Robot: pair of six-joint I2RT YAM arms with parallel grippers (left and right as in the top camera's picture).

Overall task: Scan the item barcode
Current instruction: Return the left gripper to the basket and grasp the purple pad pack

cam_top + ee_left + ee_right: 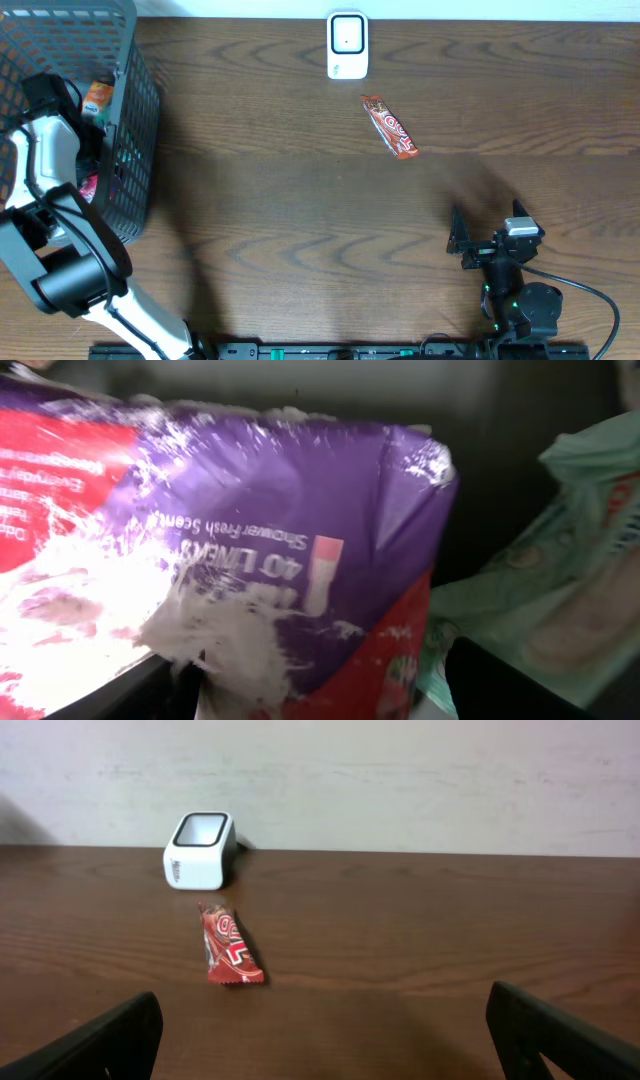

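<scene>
The purple package fills most of the left wrist view. It lies inside the basket, which stands at the upper left of the overhead frame. Only the left wrist view shows this package clearly; from overhead, the left arm and the mesh wall cover it.

The package's printing is upside down in the frame and reads "40 LINERS" and "Shower Fresh Scent". A red panel at the upper left carries white text too blurred to read.

The left gripper sits against the package, with one dark finger at each lower corner of the frame. The pincer is not clamped on the package; whether it is closing cannot be told.

One pale green package lies at the right edge of the same view. The overhead view shows its orange label in the basket.

On the table are:
- One white scanner at top centre.
- One red snack bar just below and right of the scanner, not touching it.

The right wrist view shows both from the front. The bar's white lettering and the marking on the scanner's side are too small to read.

The right gripper at the lower right of the overhead frame is released. Its jaws are spread wide with nothing between them.
</scene>
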